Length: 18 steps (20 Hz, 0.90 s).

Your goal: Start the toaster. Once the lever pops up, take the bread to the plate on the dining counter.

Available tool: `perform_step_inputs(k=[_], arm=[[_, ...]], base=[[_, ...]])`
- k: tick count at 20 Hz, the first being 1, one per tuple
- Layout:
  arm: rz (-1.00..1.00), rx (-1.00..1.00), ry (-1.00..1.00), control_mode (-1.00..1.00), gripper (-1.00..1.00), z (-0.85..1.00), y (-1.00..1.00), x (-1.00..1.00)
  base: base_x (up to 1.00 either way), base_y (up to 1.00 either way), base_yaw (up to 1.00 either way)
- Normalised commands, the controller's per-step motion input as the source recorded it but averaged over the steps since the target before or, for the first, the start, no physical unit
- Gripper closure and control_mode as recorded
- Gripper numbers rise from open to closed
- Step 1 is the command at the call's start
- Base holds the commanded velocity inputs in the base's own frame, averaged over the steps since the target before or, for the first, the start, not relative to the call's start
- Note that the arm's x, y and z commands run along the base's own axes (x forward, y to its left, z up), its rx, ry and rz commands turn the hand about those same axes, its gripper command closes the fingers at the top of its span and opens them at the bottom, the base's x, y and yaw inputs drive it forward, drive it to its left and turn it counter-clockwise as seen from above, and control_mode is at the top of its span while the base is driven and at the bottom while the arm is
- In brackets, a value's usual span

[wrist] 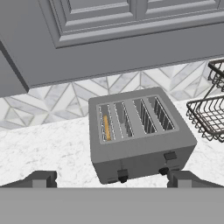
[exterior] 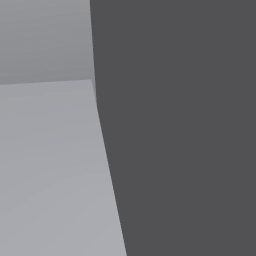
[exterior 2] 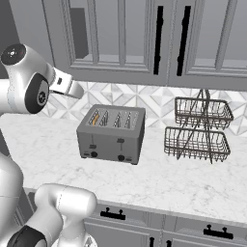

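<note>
The desk (exterior 2: 193, 188) was a white marble slab with faint grey veins, backed by a wall of pale tiles (exterior 2: 154, 101) set in a chevron pattern; above it hung grey panelled cabinets (exterior 2: 120, 38) with long dark vertical handles, and below its front edge ran grey drawers (exterior 2: 125, 224) with short dark pulls. In the left base view a dark grey panel (exterior: 180, 125) stood close before the camera beside a plain lighter grey surface.

The toaster (exterior 2: 112, 133) was a boxy brushed-grey metal block with four long slots on top and two dark levers and two round knobs on its front face; it stood square on the marble. To its right stood a two-tier wire basket rack (exterior 2: 198, 129) of thin dark mesh, well apart from it.

The bread (wrist: 106, 127) sat upright in the leftmost slot as the hand view showed it (only its thin tan-orange top edge showed). The tool (wrist: 112, 179) hung released, its two dark fingertips spread wide on either side of the toaster's front, above and in front of it and not touching it; the bread lay beyond the tips, nearer the left one.
</note>
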Motion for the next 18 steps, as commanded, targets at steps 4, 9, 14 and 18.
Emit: perform_step_inputs(k=[4,9,14,18], arm=[[0.0,0.0,0.0,-1.0,-1.0,0.0,0.0,0.0],[0.0,0.0,0.0,-1.0,-1.0,0.0,0.0,0.0],[0.0,0.0,0.0,-1.0,-1.0,0.0,0.0,0.0],[0.0,0.0,0.0,-1.0,-1.0,0.0,0.0,0.0]], base=[[0.0,0.0,0.0],[0.0,0.0,0.0],[0.0,0.0,0.0],[0.0,0.0,0.0]])
